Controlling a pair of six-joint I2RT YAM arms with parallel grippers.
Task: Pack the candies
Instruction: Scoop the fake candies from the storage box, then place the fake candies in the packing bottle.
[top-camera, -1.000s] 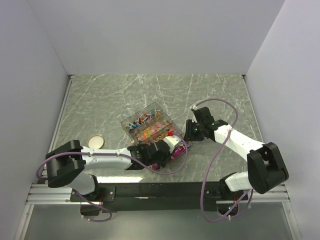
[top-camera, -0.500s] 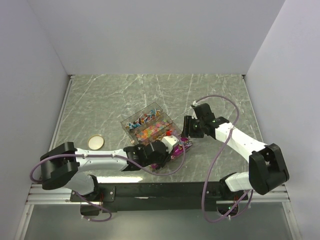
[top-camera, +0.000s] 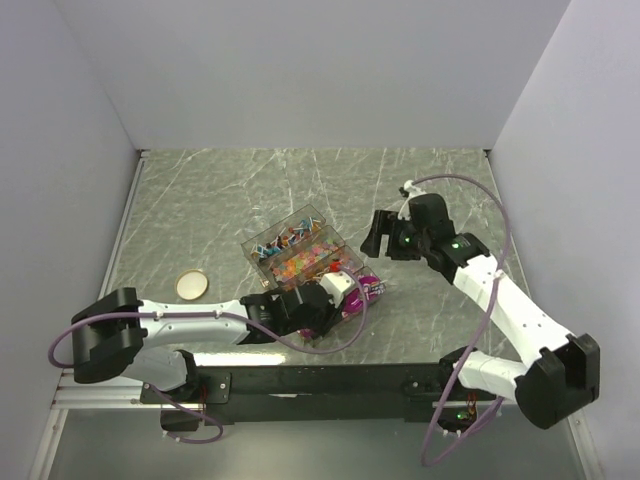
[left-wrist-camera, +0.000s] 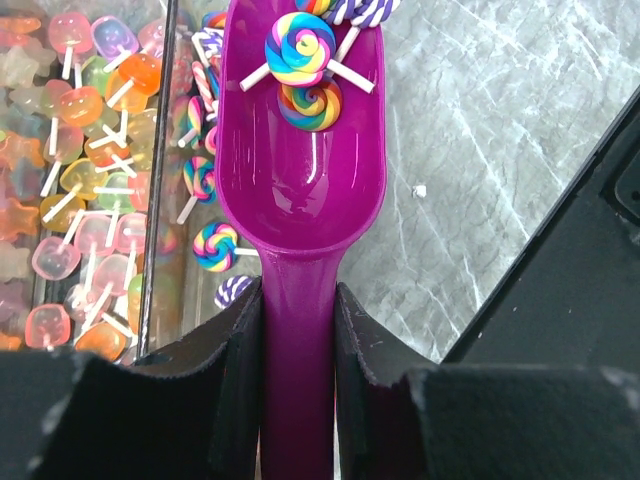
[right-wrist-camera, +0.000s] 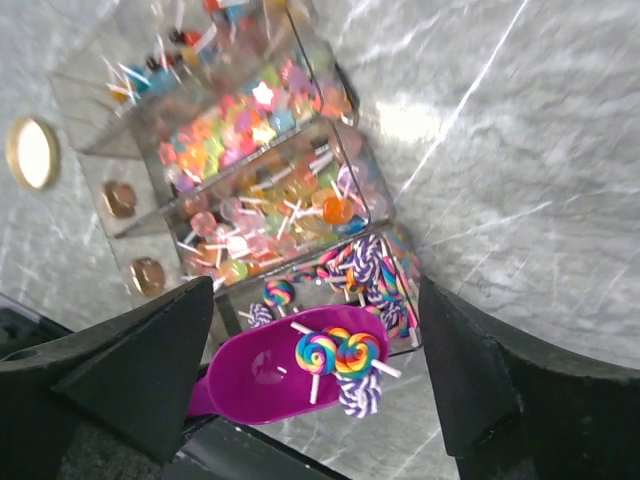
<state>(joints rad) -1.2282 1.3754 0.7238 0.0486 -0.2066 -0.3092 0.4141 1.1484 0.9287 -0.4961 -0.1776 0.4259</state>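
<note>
A clear compartment box (top-camera: 296, 249) holds the candies (top-camera: 300, 262): small lollipops and sweets in mixed colours. My left gripper (top-camera: 338, 296) is shut on the handle of the magenta scoop (top-camera: 364, 291), which lies level at the box's near right corner. In the left wrist view my left gripper (left-wrist-camera: 298, 300) clamps the scoop (left-wrist-camera: 300, 170), with three swirl lollipops (left-wrist-camera: 300, 50) at its tip. My right gripper (top-camera: 379, 236) is open and empty, above and right of the box. In the right wrist view it (right-wrist-camera: 315, 300) looks down on the scoop (right-wrist-camera: 270, 385) and box (right-wrist-camera: 250, 170).
A round tan lid (top-camera: 192, 284) lies on the table left of the box, and shows in the right wrist view (right-wrist-camera: 32, 152). The marble-patterned table (top-camera: 220, 190) is enclosed by white walls at the back and both sides. The black mounting rail (top-camera: 330, 380) runs along the near edge.
My right gripper has pulled back from the scoop, and the arm has risen. My left gripper has risen slightly, still holding the scoop.
</note>
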